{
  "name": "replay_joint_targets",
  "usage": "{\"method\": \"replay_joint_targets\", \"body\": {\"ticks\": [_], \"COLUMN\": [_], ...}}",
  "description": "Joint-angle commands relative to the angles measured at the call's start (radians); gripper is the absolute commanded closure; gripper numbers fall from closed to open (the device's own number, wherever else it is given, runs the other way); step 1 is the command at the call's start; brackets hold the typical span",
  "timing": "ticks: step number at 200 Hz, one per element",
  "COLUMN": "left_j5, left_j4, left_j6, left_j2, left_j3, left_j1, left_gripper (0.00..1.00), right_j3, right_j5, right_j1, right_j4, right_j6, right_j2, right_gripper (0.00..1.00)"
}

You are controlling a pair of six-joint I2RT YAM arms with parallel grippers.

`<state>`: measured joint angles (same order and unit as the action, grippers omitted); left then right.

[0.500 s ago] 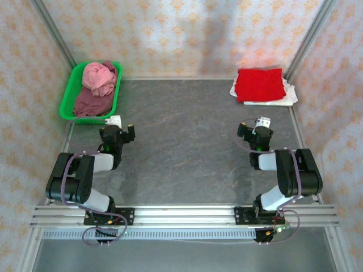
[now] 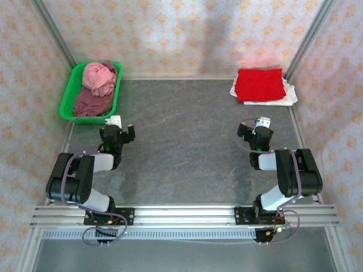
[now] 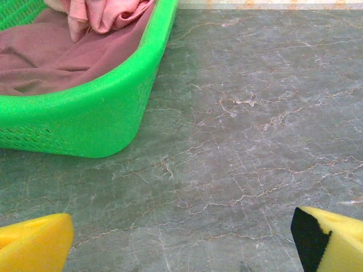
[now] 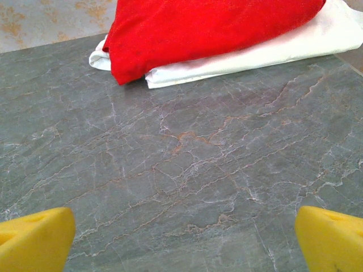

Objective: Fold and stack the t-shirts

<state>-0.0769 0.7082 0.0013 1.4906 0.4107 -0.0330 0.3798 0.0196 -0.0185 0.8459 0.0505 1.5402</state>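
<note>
L pincer (image 3: 181, 243), R pincer (image 4: 182, 241): wide, empty

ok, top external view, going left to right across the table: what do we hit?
green basket → left gripper → right gripper → red t-shirt. Left out: pink t-shirt and maroon t-shirt overlap in the basket, white t-shirt lies under the red.

In the green basket (image 2: 67, 100) the maroon shirt (image 2: 86, 104) is half buried under the pink shirt (image 2: 97, 76), and the left wrist view chops both off at its edge. Way across the counter (image 2: 187, 130) from the basket, the white shirt (image 2: 288, 97) is mostly hidden under the red shirt (image 2: 260, 84), just its edges peeking out.
</note>
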Motion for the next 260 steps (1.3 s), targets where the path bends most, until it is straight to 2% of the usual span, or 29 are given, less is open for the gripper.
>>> {"method": "replay_joint_targets", "body": {"ticks": [1,27,34,45,52,56,65,73,77,96,113,134,154,183,220,245,260], "left_j5": [0.013,0.021,0.038,-0.002,-0.001,0.012,0.033,0.006,-0.012,-0.012,-0.034,-0.026,-0.020,0.028,0.093,0.102,0.135], "left_j4": [0.019,0.013,-0.094,-0.421,-0.510,-0.522,-0.514,-0.533,-0.578,-0.932,-1.166,-1.277,-1.390,-1.525,-1.572,-1.528,-1.484], "left_j6": [0.011,0.021,0.039,0.028,0.002,-0.018,-0.096,-0.162,-0.188,-0.235,-0.235,-0.250,-0.209,-0.174,-0.150,-0.132,-0.123], "left_j2": [0.007,-0.002,-0.046,-0.162,-0.230,-0.269,-0.345,-0.371,-0.363,-0.182,0.021,0.211,0.396,0.686,0.962,1.052,1.068], "left_j3": [0.023,0.034,0.084,0.228,0.274,0.283,0.298,0.344,0.371,0.708,1.017,1.254,1.484,1.790,2.057,2.120,2.119], "left_j1": [-0.004,-0.006,-0.015,-0.052,-0.072,-0.079,-0.081,-0.079,-0.076,-0.014,0.064,0.172,0.213,0.262,0.286,0.291,0.295], "left_gripper": [0.00,0.02,0.12,0.27,0.26,0.22,0.13,0.13,0.13,0.18,0.18,0.17,0.15,0.12,0.12,0.30,0.56], "right_j3": [0.020,0.029,0.034,0.034,0.051,0.063,0.104,0.167,0.207,0.434,0.598,0.683,0.709,0.677,0.599,0.578,0.573], "right_j5": [0.008,0.008,-0.008,-0.046,-0.118,-0.132,-0.128,-0.081,-0.051,0.010,-0.053,-0.045,-0.018,-0.032,-0.056,-0.056,-0.056], "right_j1": [0.002,0.003,0.001,-0.045,-0.096,-0.106,-0.106,-0.106,-0.109,-0.168,-0.258,-0.291,-0.308,-0.320,-0.320,-0.320,-0.320], "right_j4": [0.013,0.003,-0.009,-0.148,-0.259,-0.307,-0.413,-0.508,-0.553,-0.795,-0.934,-0.960,-0.966,-0.980,-1.007,-1.036,-1.039], "right_j6": [0.009,0.007,0.005,0.054,0.057,0.029,-0.082,-0.139,-0.155,-0.184,-0.157,-0.166,-0.166,-0.157,-0.153,-0.150,-0.147], "right_j2": [0.004,0.008,-0.012,-0.168,-0.293,-0.346,-0.472,-0.519,-0.519,-0.420,-0.298,-0.199,-0.163,-0.187,-0.266,-0.311,-0.329], "right_gripper": [0.01,0.01,0.01,0.01,0.01,0.01,0.01,0.00,0.03,0.12,0.15,0.18,0.18,0.17,0.16,0.16,0.16]}}
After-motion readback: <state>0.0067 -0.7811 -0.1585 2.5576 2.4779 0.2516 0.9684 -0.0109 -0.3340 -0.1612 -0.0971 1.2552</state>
